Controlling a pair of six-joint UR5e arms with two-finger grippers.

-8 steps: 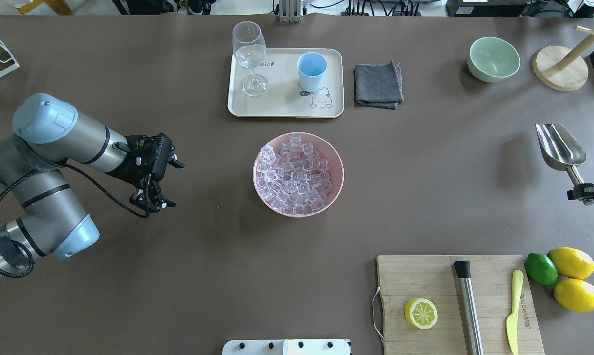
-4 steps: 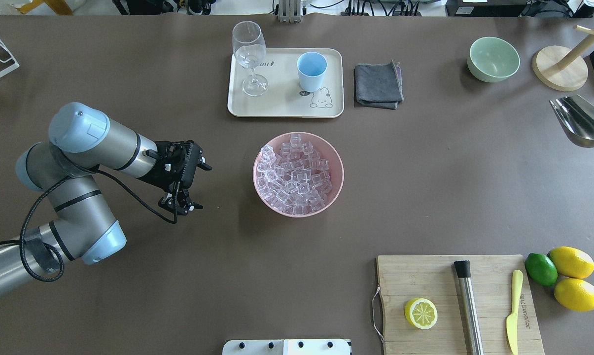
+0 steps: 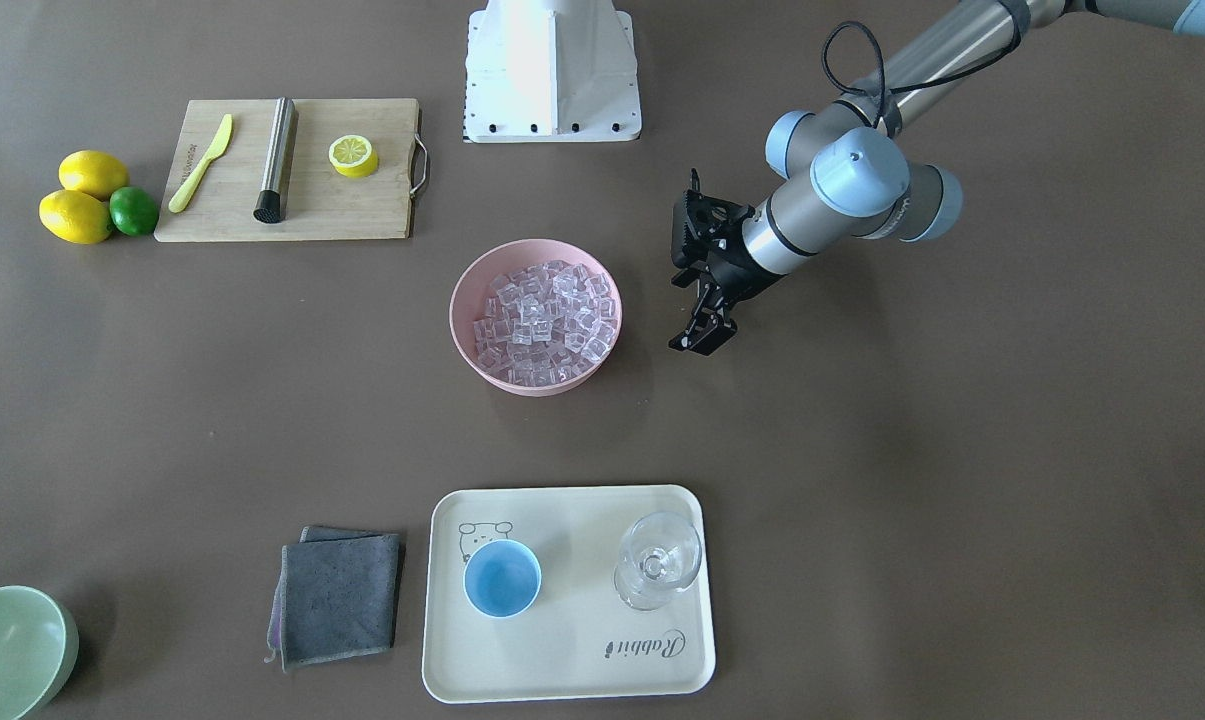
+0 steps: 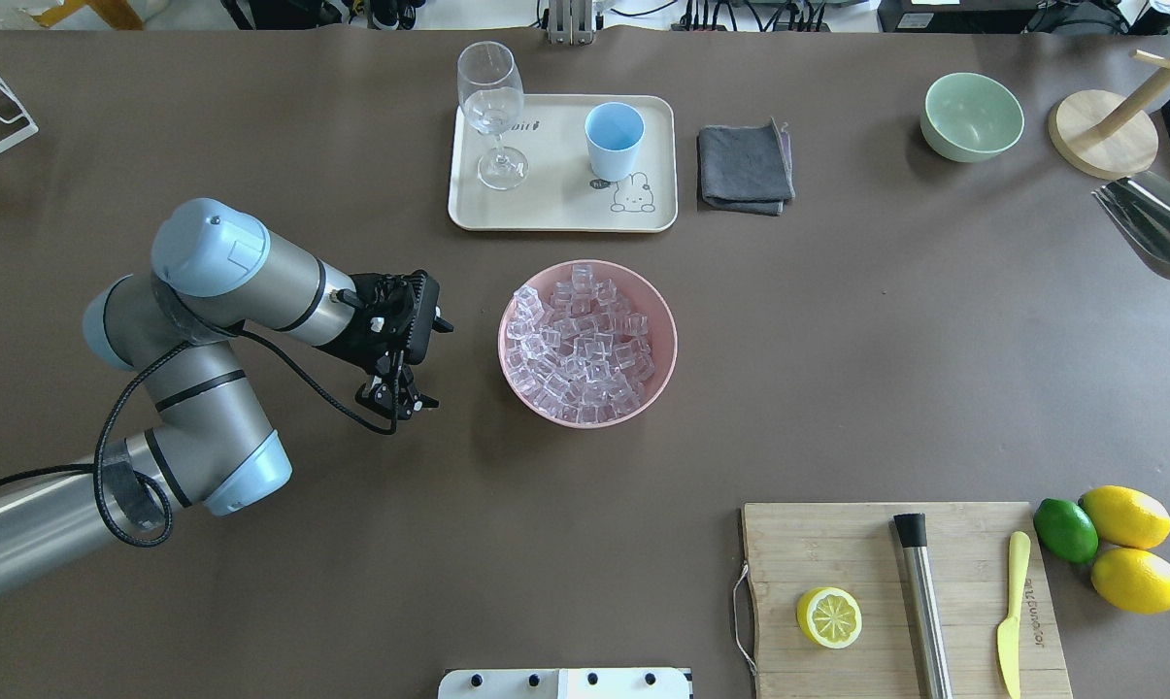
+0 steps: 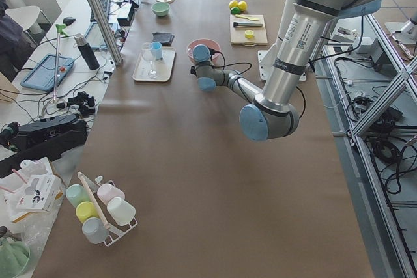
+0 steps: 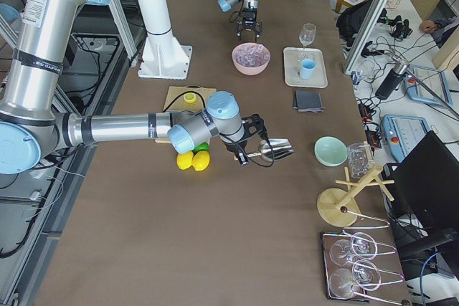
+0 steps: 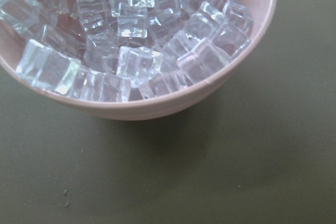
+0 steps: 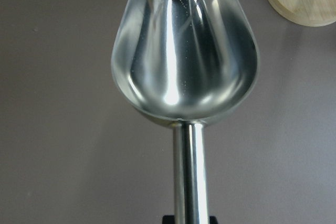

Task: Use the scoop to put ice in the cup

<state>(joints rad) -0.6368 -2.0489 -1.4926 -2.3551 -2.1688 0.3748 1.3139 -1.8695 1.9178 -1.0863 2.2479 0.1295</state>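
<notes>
Steel glints at the bench's right-hand edge, where the scoop [image 4: 1153, 221] rides higher and further out than a second ago. Its empty trough is now half out of the overhead picture, near the wooden stand [image 4: 1104, 136]. The right jaws pinch its handle, and the wrist view shows the shaft running down into them.

Across the bench, the left arm [image 4: 245, 282] has swung in from the left edge. The left jaws now hang just beside the pink bowl [image 4: 589, 421] without touching it; they are spread wide open.

All the ice [image 4: 585, 340] lies heaped in that bowl at mid-bench. The cup [image 4: 614, 139] stands empty on the cream tray [image 4: 555, 216] toward the edge far from the robot, well apart from the scoop.

By the look of it the tool is secured, the helper arm is probably coming to steady the bowl, and no scooping has begun.

A wine glass [image 4: 492, 107] shares the tray near the cup and seems the thing most at risk during a pour. A folded grey cloth [image 4: 745, 167] and a pale-green bowl [image 4: 973, 116] lie along the far edge between scoop and cup. A chopping board [image 4: 866, 553] fills the near right corner.
</notes>
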